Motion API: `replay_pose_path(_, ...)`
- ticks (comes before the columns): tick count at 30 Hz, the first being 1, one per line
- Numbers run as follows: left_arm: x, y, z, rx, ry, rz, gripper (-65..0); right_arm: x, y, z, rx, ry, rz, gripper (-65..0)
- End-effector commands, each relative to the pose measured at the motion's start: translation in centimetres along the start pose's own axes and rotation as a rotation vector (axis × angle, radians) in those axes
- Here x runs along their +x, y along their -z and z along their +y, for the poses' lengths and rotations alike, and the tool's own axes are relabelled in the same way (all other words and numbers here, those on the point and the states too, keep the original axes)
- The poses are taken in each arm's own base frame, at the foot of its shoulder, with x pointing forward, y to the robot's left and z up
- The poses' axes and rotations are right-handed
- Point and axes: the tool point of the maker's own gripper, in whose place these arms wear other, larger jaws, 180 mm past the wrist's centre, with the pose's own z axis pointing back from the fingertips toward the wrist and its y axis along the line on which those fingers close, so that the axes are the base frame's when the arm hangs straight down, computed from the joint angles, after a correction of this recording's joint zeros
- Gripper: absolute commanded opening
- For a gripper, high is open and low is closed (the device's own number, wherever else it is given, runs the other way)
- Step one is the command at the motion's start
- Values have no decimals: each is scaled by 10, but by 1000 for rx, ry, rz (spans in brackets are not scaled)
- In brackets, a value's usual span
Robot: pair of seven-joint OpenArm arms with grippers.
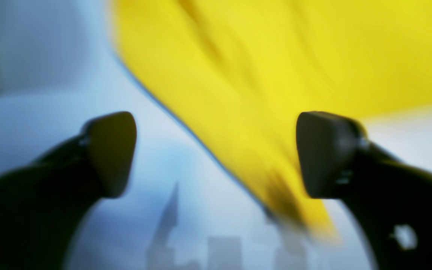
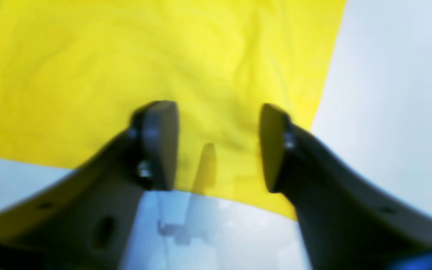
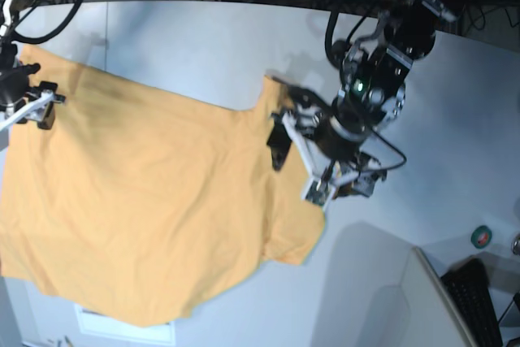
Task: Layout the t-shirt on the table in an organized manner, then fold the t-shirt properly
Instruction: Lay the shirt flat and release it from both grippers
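i see t-shirt (image 3: 154, 201) spread on table (image 3: 203, 46), left of frame | left gripper (image 1: 216, 153) jaws wide apart | right gripper (image 2: 219, 146) jaws apart, holding nothing

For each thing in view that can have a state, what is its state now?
t-shirt: spread out on the table, unfolded, wrinkled, held by neither gripper.
left gripper: open, jaws wide, a shirt edge between them but not pinched.
right gripper: open, above the shirt's edge.
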Motion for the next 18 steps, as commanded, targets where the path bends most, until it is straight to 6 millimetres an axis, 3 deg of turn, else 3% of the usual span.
replay_pose_path(1,22,12,13,31,1,-40,-193,5,3,5,20,-11,-15,-434)
replay_pose_path(2,28,27,19,45,-1,-28,-295,-2,9,8,33,-5,9,-504)
replay_pose_path(4,34,58,24,60,8,20,-566,-11,23,9,47,24,46,-650)
replay_pose_path(5,34,71,24,63,19,40,-650,-16,29,9,51,43,65,-650)
replay_pose_path(9,27,112,26,78,97,72,-650,-27,57,-5,49,98,144,-650)
replay_pose_path(11,12,124,25,77,156,112,-650,-23,69,-18,39,121,170,-650)
replay_pose_path(14,-19,130,24,72,240,181,-650,-20,84,-35,27,150,214,-650)
replay_pose_path(18,-60,123,-1,8,374,244,-650,-19,107,-41,33,165,252,-650)
